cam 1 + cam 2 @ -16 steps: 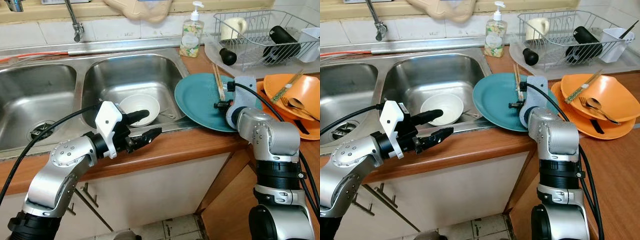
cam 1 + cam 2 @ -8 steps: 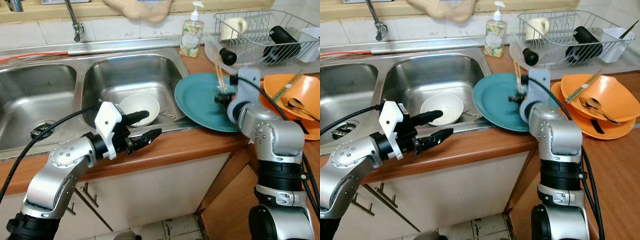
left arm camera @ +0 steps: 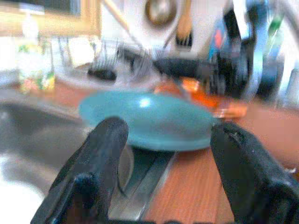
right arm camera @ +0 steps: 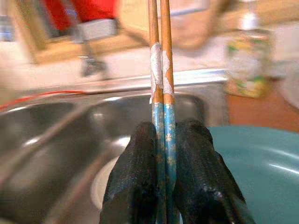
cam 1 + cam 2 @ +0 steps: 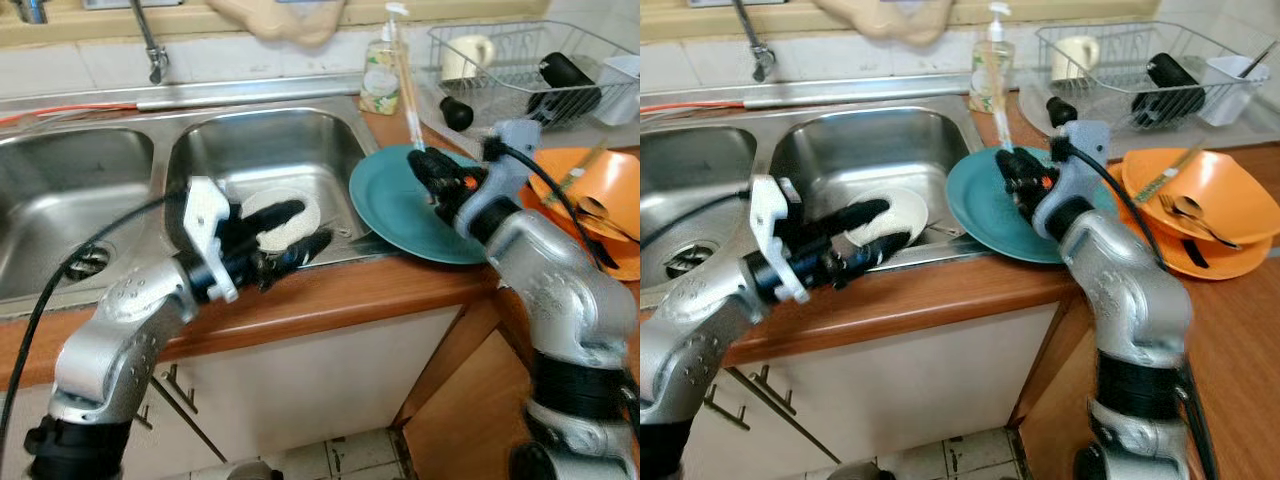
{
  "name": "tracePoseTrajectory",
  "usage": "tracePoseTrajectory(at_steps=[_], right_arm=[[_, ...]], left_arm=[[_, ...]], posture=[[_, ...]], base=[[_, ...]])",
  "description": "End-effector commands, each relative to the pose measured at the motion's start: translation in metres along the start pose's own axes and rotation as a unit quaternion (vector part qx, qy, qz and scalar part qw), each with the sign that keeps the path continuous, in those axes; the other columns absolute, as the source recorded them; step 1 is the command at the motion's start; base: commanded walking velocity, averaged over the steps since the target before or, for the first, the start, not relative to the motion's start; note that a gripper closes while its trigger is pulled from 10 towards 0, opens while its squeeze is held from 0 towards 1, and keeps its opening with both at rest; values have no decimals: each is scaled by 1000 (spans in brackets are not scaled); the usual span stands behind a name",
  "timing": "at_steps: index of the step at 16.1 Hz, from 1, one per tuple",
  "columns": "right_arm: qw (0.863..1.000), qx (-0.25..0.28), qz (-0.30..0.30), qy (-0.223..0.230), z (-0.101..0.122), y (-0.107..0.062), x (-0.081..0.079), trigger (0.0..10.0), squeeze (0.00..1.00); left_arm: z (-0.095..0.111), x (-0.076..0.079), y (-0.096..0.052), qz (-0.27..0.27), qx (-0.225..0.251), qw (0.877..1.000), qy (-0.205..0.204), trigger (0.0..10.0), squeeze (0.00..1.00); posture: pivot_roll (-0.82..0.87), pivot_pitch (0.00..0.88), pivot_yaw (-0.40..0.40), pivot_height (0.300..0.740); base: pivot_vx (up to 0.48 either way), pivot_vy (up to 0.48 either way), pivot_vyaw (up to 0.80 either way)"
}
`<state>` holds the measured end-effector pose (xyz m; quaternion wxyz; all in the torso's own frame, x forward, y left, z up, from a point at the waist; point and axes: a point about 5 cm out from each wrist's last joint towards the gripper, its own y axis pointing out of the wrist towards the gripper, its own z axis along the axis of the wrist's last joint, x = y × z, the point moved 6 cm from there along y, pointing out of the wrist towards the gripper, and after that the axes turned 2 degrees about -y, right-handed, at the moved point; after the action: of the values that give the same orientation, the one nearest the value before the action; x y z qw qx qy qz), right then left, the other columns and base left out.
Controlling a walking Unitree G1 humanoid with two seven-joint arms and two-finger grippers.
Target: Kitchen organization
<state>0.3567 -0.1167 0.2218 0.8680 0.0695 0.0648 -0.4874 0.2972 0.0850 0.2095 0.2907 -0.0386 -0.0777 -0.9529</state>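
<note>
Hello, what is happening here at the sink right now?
The robot stands at a kitchen sink. Its right gripper is shut on a pair of chopsticks, holding them above the teal plate on the counter. Its left gripper is open at the sink's front edge, near a white bowl in the basin.

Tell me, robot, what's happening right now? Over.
Right gripper shut on pair of wooden chopsticks, raised above round teal plate. Left gripper open beside white bowl in sink. Nothing blocking.
</note>
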Motion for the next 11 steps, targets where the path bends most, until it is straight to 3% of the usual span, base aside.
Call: tracePoseTrajectory(at_steps=[1,2,3,4,5,7,9,10,11], right_arm=[[999,8,46,-8,1,-4,-15,0,0],[998,6,61,-10,-1,-6,-19,0,0],[996,6,84,-9,-4,-10,-26,0,0],[995,5,97,-9,-5,-12,-29,0,0],[992,-2,124,-15,-10,-17,-38,0,0],[983,-11,180,-27,-16,-26,-57,0,0],[976,-16,215,-35,-19,-32,-69,0,0],[970,-19,239,-40,-20,-35,-78,0,0],[967,-22,251,-45,-21,-37,-83,0,0]], left_arm=[[9,6,1,-20,15,1000,-15,10000,1000],[11,8,1,-27,19,999,-23,10000,1000],[13,7,1,-26,34,998,-38,10000,576],[15,7,1,-28,43,997,-52,10000,576],[17,11,-1,-44,59,993,-92,10000,0],[20,15,-2,-61,88,980,-166,10000,0],[23,14,-2,-62,111,971,-204,10000,0],[21,12,-2,-60,113,968,-216,4275,0],[21,12,-1,-59,114,967,-222,3529,0]], posture=[[-7,0,29,740],[-7,0,29,740],[-7,0,27,740],[-7,0,27,740],[-5,0,27,740],[-5,0,27,740],[-4,0,26,740],[-4,0,26,740],[-4,0,26,740]], base=[[0,0,0],[0,0,0],[0,0,0],[0,0,0],[0,0,0],[0,0,0],[0,0,0],[0,0,0],[0,0,0]])
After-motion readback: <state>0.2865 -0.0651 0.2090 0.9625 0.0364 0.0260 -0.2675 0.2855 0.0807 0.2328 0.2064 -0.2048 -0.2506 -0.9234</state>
